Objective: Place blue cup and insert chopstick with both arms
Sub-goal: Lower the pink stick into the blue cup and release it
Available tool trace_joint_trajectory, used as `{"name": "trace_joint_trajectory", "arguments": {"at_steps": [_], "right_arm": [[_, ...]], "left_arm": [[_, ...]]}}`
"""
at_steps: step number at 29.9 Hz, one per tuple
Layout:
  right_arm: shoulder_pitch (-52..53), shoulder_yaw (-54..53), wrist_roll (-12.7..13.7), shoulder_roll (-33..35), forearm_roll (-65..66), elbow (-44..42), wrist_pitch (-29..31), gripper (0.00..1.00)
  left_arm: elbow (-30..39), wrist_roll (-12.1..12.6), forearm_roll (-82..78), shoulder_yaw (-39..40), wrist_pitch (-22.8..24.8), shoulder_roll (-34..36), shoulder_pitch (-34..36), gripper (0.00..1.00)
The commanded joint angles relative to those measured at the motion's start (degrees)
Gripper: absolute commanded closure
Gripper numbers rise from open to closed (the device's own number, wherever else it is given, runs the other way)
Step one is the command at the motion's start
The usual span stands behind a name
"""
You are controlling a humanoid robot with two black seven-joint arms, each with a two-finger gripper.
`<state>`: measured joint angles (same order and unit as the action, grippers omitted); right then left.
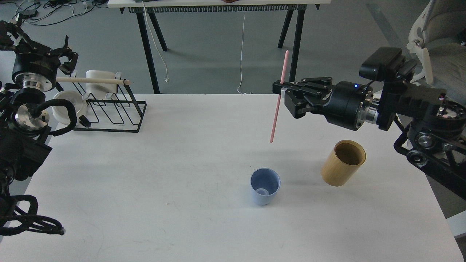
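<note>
Our right gripper pinched the pink chopstick near upright above the white table. The blue cup stood upright below, beside the tan bamboo cylinder. Our left gripper hung near the wire rack; its jaws were wide open.

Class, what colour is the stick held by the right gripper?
Pink; the stick in the right gripper shows best in the head view.

On the bench, the cup sits front-centre with the cylinder just right and slightly behind. The stick hangs upright above and behind the cup. Wire rack sits far back-left.
</note>
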<state>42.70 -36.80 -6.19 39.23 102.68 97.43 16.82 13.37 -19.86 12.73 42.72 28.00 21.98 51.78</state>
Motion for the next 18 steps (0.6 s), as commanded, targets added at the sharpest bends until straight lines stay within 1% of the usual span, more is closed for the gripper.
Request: {"name": "trace_joint_trajectory", "arguments": {"at_steps": [1,9,15,18], "right_arm": [[-0.1,4.4,0.2,-1.6,0.5,0.0,0.0,1.00],[-0.9,7.1,0.4,-2.6,0.9,-0.5,0.0,1.00],[-2.0,7.9,1.4,-2.6,0.9,-0.6,0.0,0.99],[-2.9,7.9,1.4,-2.7,0.9,-0.6,0.0,0.90]], "left_arm": [[0.0,0.0,0.0,0.0,0.0,0.3,-0.1,0.00],[0.0,0.0,0.0,0.0,0.0,0.3,-0.4,0.00],[0.0,-0.1,0.0,0.0,0.0,0.2,-0.4,0.00],[0.0,-0.1,0.1,0.0,0.0,0.2,-0.4,0.00]]}}
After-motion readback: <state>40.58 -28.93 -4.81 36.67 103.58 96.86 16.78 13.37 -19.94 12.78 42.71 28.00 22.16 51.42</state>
